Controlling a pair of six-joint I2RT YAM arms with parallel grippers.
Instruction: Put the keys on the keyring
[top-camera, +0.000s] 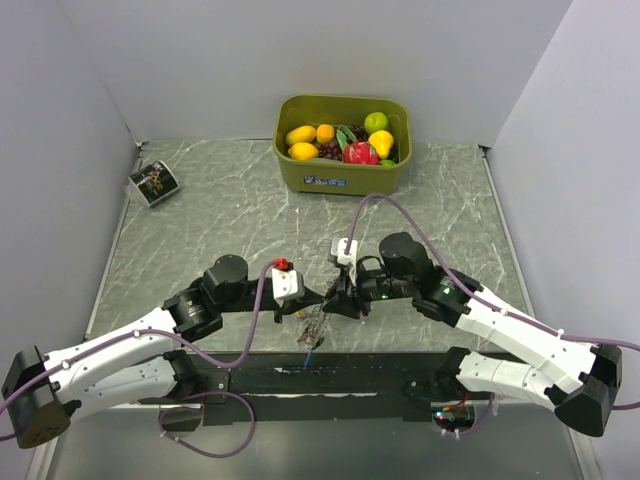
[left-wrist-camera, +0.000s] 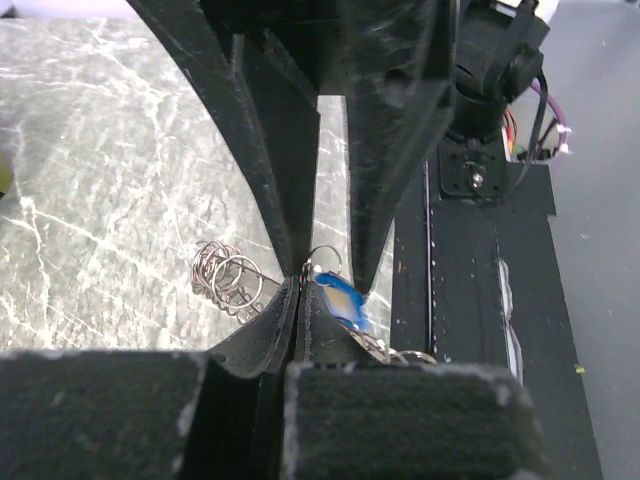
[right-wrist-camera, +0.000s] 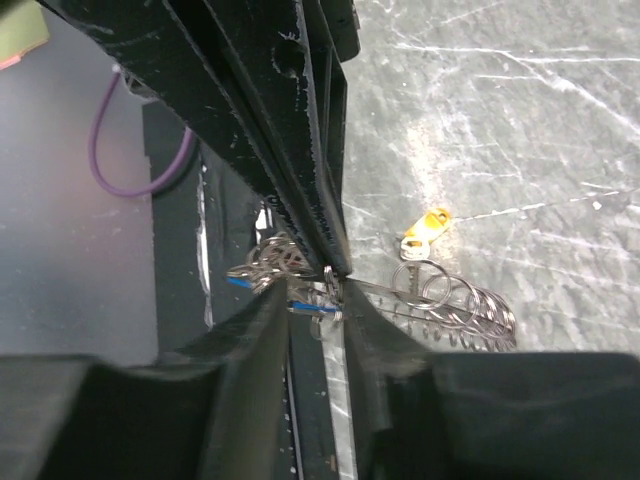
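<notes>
We find the left fingers (left-wrist-camera: 265, 335) pinched shut on the thin grey coiled wire keyring (right-wrist-camera: 470, 315) over the grey marbled surface's (top-camera: 200, 200) near edge, the right fingers (right-wrist-camera: 255, 345) slightly parted astride it; we judge it light, springy, slippery, best gripped beside its free end.

The left gripper (top-camera: 316, 297) and the right gripper (top-camera: 338, 293) are meeting tip to tip just toward 6 o'clock from the middle of the marbled table (top-camera: 200, 230). The left arm is extending in from 8 o'clock and the right from 4 o'clock. A small tangle of keyring (top-camera: 314, 325) and keys (top-camera: 309, 350) is trailing from the tips toward 6 o'clock, its blue end reaching a black mat (top-camera: 350, 372) along the near edge. A green bin (top-camera: 342, 175) of toy fruit (top-camera: 360, 152) is sitting at 12 o'clock, and a small printed packet (top-camera: 153, 183) is lying at 10 o'clock.
</notes>
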